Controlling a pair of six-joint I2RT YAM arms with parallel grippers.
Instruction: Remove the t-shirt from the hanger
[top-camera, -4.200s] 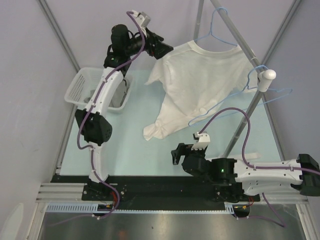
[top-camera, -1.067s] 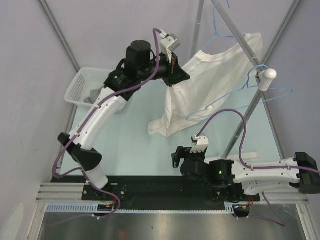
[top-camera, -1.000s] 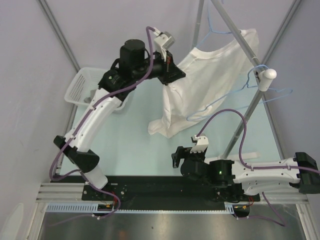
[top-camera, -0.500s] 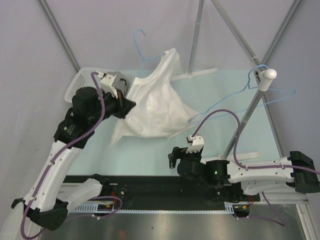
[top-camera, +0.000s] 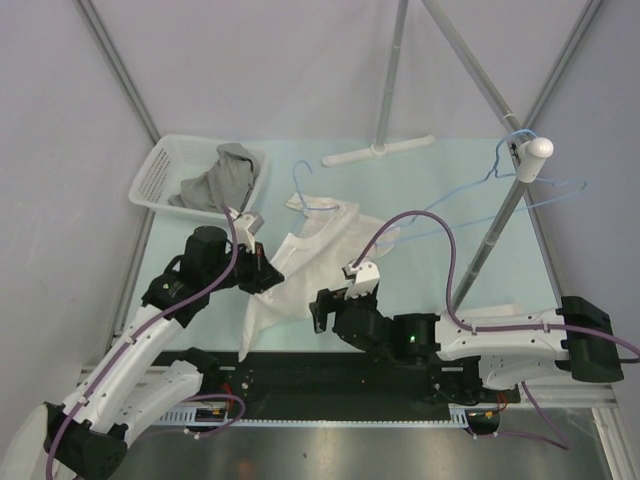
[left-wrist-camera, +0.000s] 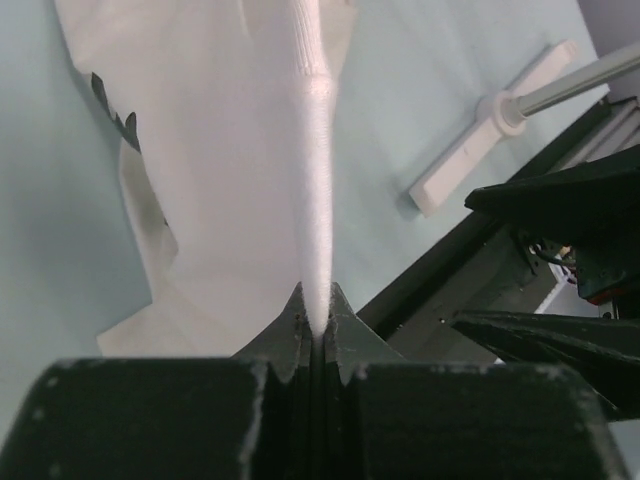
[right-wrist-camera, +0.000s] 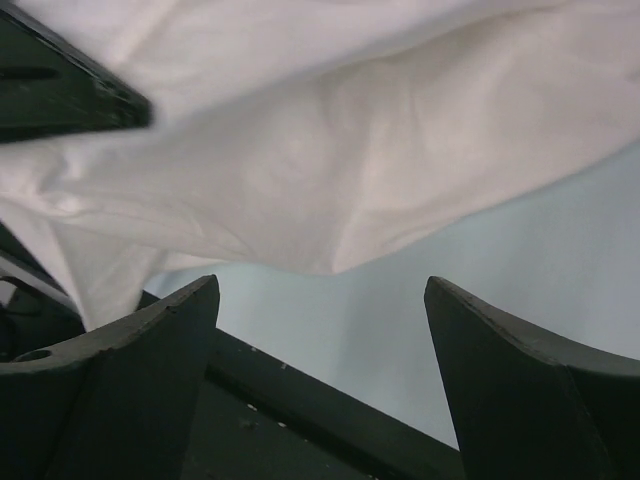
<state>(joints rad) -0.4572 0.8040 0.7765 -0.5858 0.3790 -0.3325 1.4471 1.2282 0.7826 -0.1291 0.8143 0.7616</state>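
1. Two arms work over a pale green table (top-camera: 440, 180). The left arm (top-camera: 150, 330) reaches in from the near left, and the right arm (top-camera: 500, 340) comes across from the near right.
2. One white shirt (top-camera: 300, 265) lies crumpled on the table near the middle, between the ends of the two arms.
3. The left jaws are pinched tight on a fold at the shirt's left edge. In the left wrist view the cloth (left-wrist-camera: 316, 200) runs away from the closed tips as a thin ridge.
4. The right jaws stand wide apart with nothing between them, raised above the table by the shirt's near edge. In the right wrist view the shirt (right-wrist-camera: 330, 150) fills the space ahead of the fingers (right-wrist-camera: 130, 380). I cannot tell whether they touch it.
5. The blue hanger (top-camera: 300, 190) lies at the shirt's far end. Its hook pokes out by the collar and part of the rest is hidden under the cloth.
6. A white basket (top-camera: 150, 175) sits at the far left of the table and holds a grey cloth (top-camera: 220, 175).
7. The rack (top-camera: 503, 215) stands on the right, well apart from the shirt.
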